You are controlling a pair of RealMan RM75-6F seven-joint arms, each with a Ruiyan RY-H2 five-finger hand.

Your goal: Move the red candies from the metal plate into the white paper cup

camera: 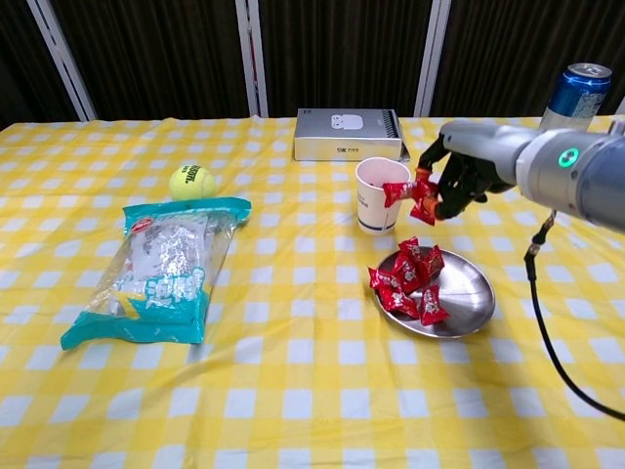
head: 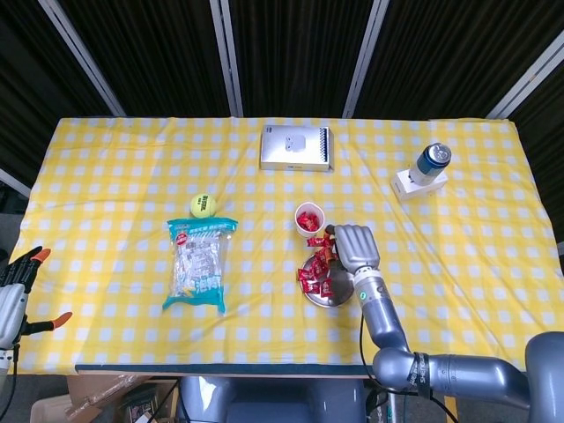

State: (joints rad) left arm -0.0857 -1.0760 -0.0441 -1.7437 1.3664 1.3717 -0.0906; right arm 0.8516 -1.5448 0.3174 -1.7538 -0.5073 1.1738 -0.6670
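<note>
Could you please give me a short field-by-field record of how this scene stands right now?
right hand: raised beside the cup rim, holds red candies
left hand: at the table's left edge, off the work, holding nothing
white paper cup: upright, red candies inside
metal plate: several red candies left on its left part
bystanders: tennis ball, snack bag, white box, blue can

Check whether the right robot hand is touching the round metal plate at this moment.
Apart. In the chest view the right robot hand holds red candies in the air beside the white paper cup, with checked cloth showing between it and the metal plate.
</note>
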